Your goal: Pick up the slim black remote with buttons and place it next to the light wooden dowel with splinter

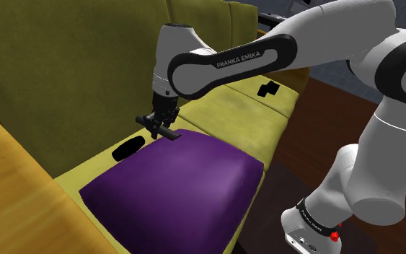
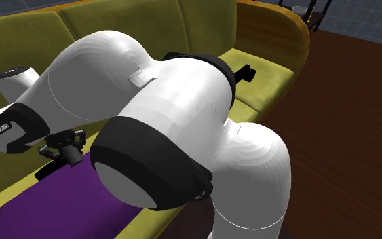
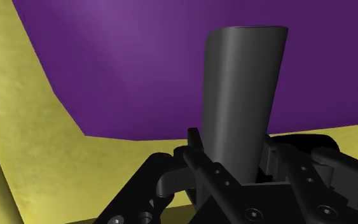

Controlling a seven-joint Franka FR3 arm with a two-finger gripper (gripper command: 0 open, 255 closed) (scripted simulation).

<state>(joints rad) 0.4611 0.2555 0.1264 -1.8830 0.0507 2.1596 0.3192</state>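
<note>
My black gripper (image 1: 158,128) hangs just above the far corner of a purple cushion (image 1: 176,184) on the yellow-green sofa. It is shut on a slim dark remote (image 3: 241,89), which sticks out past the fingers over the cushion. In the shoulder view the remote (image 1: 169,134) shows as a short black bar under the hand. In the second exterior view the gripper (image 2: 69,153) sits low at the left, partly behind the white arm. I see no light wooden dowel.
The sofa seat (image 1: 223,108) runs toward the shoulder view's upper right, with a small black object (image 1: 268,89) lying on it. A black oblong shape (image 1: 128,149) lies on the seat beside the cushion. Dark wooden floor (image 1: 302,151) lies in front of the sofa.
</note>
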